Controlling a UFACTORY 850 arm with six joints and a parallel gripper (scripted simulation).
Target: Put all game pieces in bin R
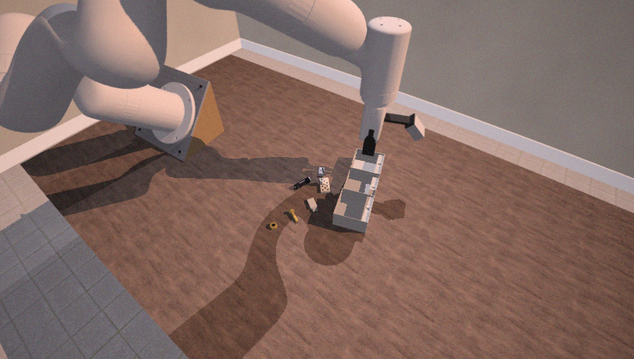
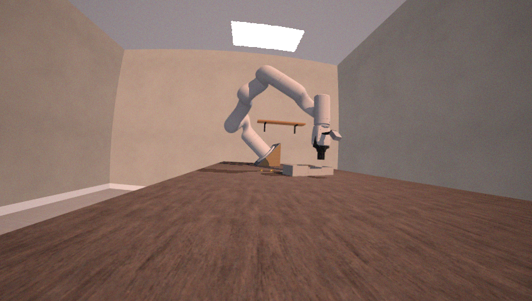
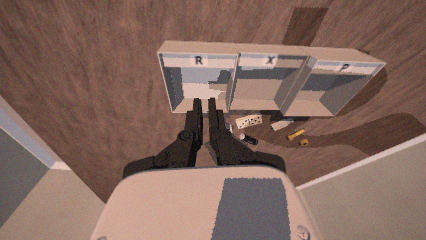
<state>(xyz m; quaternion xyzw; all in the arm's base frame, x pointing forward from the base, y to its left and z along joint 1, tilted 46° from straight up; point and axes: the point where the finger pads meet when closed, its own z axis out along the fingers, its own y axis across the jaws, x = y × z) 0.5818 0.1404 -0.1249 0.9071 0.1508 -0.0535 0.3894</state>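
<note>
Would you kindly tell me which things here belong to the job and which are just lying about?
Job: spotted domino, bin R, gripper.
Lying about: black cylinder, yellow bolt, yellow nut, bins X and P.
Two small pale pieces: too small to tell.

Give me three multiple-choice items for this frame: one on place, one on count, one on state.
1. Which bin is the end effector hanging over?
A. R
B. X
C. P

2. How many bins are in the row?
A. two
B. three
C. four

3. How is the end effector set?
A. wide open
B. clamped on a yellow bolt
C. nearly shut, with nothing between the fingers

Answers:
1 A, the wrist view shows the fingertips at the near edge of the bin labelled R.
2 B, three lettered bins stand side by side.
3 C, only a narrow gap shows, with the bin floor behind it.
</note>
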